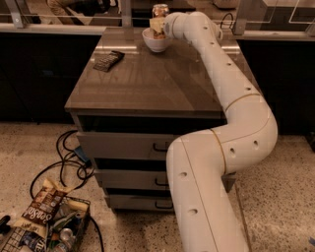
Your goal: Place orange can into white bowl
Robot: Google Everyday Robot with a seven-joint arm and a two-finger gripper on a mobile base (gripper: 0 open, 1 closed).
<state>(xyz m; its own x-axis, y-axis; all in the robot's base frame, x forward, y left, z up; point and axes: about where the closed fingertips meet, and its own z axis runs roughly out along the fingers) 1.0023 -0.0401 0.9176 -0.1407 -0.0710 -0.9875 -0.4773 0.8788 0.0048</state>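
Note:
The orange can [160, 10] stands upright at the far edge of the cabinet top, its silver top showing and its lower part down inside the white bowl [154, 43]. My gripper [158, 27] reaches in from the right at the end of the long white arm and is opening around the can's body, just above the bowl's rim. The can's lower half is hidden by the fingers and the bowl.
A flat dark snack wrapper [108, 60] lies on the grey cabinet top [147, 83] at the left. Drawers sit below. Black cables [69, 162] and a wire basket of snack bags [44, 226] are on the floor at the left. A railing runs behind the cabinet.

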